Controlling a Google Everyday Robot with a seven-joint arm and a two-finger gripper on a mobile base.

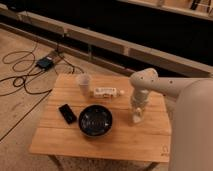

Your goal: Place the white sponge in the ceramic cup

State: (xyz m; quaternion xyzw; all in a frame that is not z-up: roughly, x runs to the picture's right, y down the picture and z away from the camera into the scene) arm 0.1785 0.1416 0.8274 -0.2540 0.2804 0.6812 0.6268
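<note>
The ceramic cup point(84, 83) is small, pale and tapered, and stands upright near the far left of the wooden table point(60, 142). My gripper point(137, 113) points straight down over the right part of the table, well to the right of the cup. A small cream-white piece, which looks like the white sponge point(137, 119), shows right at the gripper's lower end, above the tabletop. It is held in the shut gripper, off the table.
A wide dark glossy bowl point(95, 120) sits mid-table, between the gripper and the cup's side. A longer white labelled item point(106, 92) lies right of the cup. A black phone point(67, 113) lies left of the bowl. Cables and a power box point(45, 62) lie on the floor.
</note>
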